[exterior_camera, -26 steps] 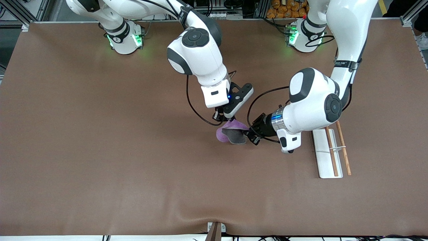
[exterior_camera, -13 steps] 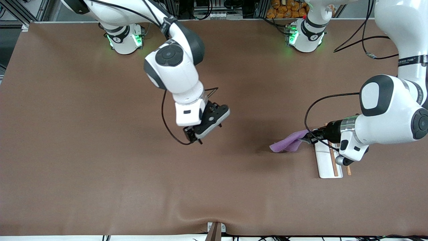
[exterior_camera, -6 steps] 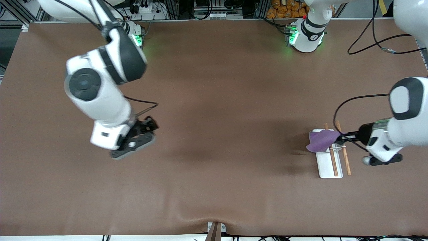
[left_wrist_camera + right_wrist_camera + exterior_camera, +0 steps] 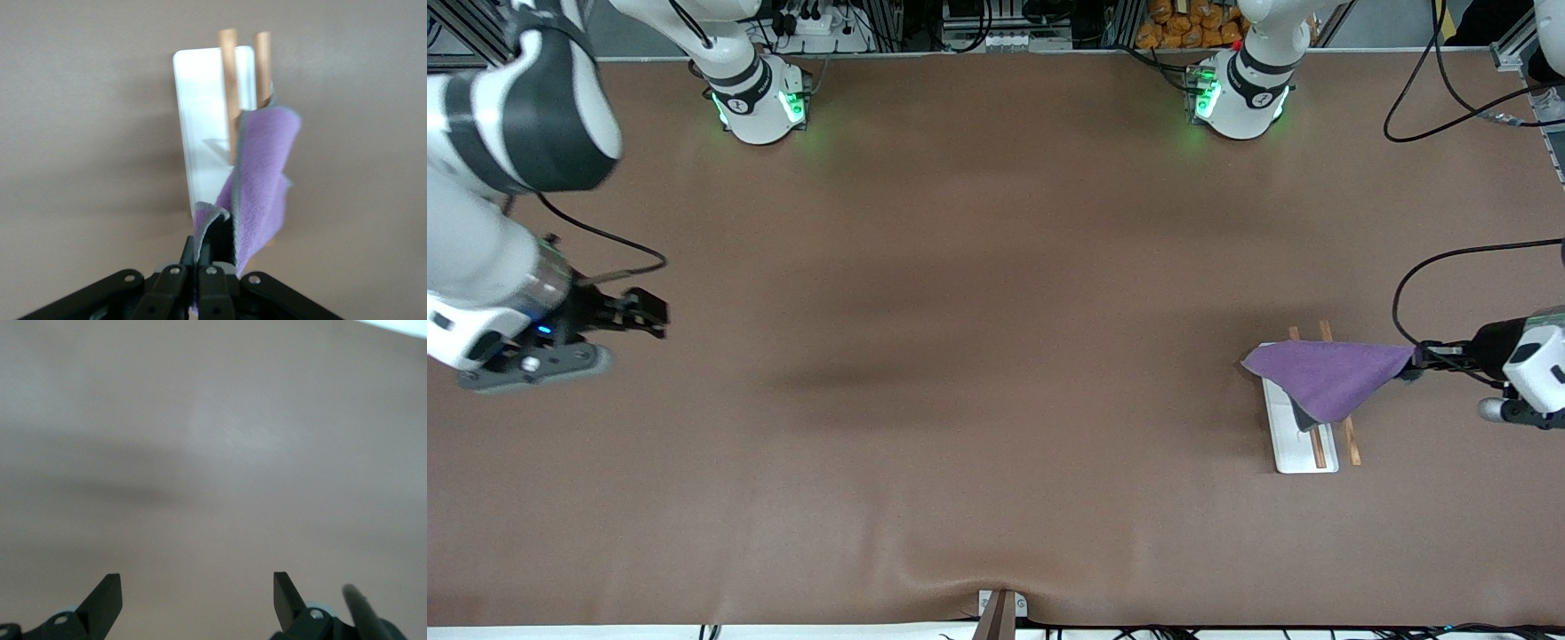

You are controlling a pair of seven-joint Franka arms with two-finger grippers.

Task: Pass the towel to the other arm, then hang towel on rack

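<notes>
The purple towel [image 4: 1325, 375] lies spread over the rack [image 4: 1303, 444], whose white base plate and two brown rods stand near the left arm's end of the table. My left gripper [image 4: 1412, 363] is shut on one corner of the towel, beside the rack. In the left wrist view the towel [image 4: 263, 177] drapes from the shut gripper [image 4: 207, 257] over the rods of the rack [image 4: 227, 80]. My right gripper [image 4: 656, 316] is open and empty over bare table at the right arm's end; it shows in the right wrist view [image 4: 197, 597].
The brown table mat [image 4: 978, 356] covers the table. A small bracket [image 4: 1000, 609] sits at the table's front edge. Both arm bases [image 4: 760, 98] stand along the back edge.
My left gripper has drawn the towel across the rack toward the left arm's end, so it now lies spread over the rods. My right arm has swung away to its end of the table.
</notes>
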